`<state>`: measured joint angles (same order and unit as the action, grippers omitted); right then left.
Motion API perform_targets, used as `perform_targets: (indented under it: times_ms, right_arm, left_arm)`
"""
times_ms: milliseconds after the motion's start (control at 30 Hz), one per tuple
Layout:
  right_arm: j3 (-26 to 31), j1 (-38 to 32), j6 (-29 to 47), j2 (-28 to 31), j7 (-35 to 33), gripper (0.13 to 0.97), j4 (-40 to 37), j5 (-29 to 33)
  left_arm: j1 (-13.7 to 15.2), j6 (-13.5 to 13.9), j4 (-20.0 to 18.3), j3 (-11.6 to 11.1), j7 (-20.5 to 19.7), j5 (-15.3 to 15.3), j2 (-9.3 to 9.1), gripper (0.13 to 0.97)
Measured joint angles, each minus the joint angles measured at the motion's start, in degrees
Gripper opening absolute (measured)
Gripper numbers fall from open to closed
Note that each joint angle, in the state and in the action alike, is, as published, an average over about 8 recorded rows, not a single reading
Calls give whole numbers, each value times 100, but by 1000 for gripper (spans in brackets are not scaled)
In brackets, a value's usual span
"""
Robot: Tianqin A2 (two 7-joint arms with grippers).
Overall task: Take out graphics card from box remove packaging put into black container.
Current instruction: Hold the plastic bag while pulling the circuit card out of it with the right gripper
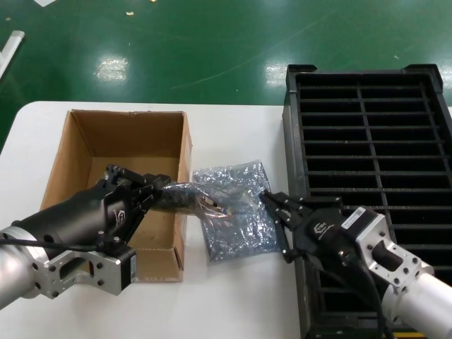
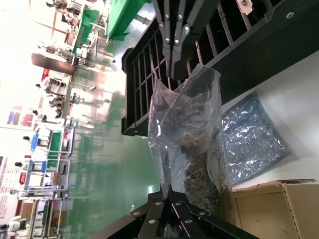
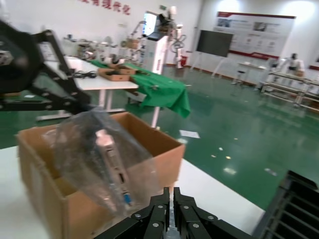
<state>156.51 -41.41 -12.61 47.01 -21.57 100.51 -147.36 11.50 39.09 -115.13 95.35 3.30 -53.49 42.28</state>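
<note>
left gripper pinches bagged graphics card — above table

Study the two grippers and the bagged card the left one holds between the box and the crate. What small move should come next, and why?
Probably the right gripper should move in to grip the open end of the packaging while the left gripper holds firm. Only the left grips the bag above the table, and the graphics card is inside it, bracket visible. A second bag lies flat below; the black container waits beside it.
</note>
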Motion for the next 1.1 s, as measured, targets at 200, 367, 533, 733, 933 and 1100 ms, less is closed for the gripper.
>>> perform_targets:
  times_ms: [200,367,533,733,933,1100]
  right_arm:
    - [97,-157,410,-40,-702,161,-112,-582]
    - [116,-307,964,-135,-446,136,-345,-203]
    - [121,-497,1629,-264,695,135,-652,1005]
    - [121,-718,2279,-416,2065,134,-1004,2431]
    - [-20,-776,2667,-547,2731,133,-1274,3267]
    - [-433,-646,2983,-730,2914,144,-1460,3752]
  left_arm:
    - [0,0,0,0,0,0,0,138]
    - [0,0,0,0,0,0,0,138]
    - [0,0,0,0,0,0,0,138]
    - [0,0,0,0,0,0,0,138]
    - [0,0,0,0,0,0,0,138]
    - [0,0,0,0,0,0,0,138]
